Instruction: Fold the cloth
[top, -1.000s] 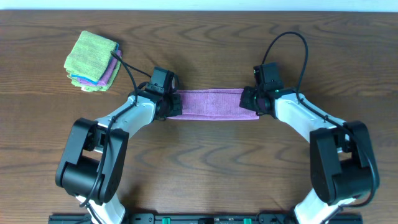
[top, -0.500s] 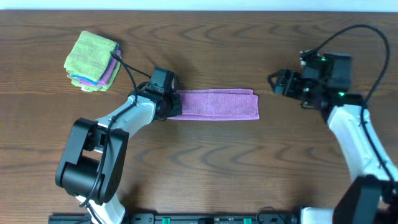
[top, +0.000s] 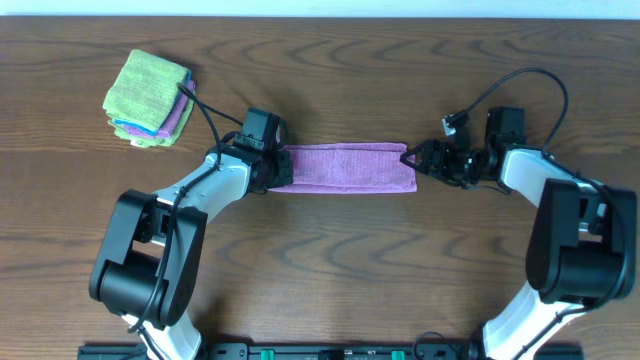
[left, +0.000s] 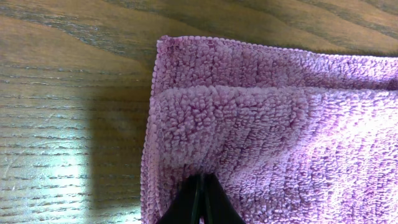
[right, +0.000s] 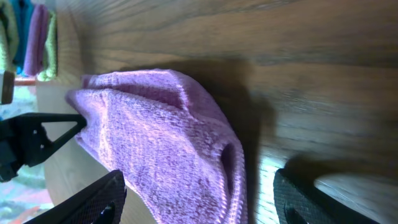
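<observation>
Cloth position: your pink-purple cloth (top: 345, 167) lies flat on the desk (top: 330, 270) as a long narrow strip. It runs left to right between the two arms, with its layers stacked on one another.
Cloth handling: expect it to be light, soft and limp. The fuzzy pile should give the fingers good purchase, but any lifted part will sag, and the stacked layers may slide or fall open if you pinch only the top one.
Where to take hold: go for the short right end, low at the desk surface, so the jaws close through every layer.
Left end effector: the left end effector (top: 272, 166) is closed on the cloth's left end. In the wrist view its tips are pressed together into the pile.
Right end effector: the right end effector (top: 415, 160) has its jaws spread wide and holds nothing. The cloth's right end sits between the fingers, but you cannot tell whether either finger touches the fabric.
Left arm pose: the forearm reaches up and inward from the near left, with the wrist low over the desk.
Right arm pose: the elbow is out to the right, and the forearm points left at the cloth's end, close to the desk.
Bystanders: a stack of folded cloths (top: 148, 98), lime-green on top, sits at the far left, well apart.
</observation>
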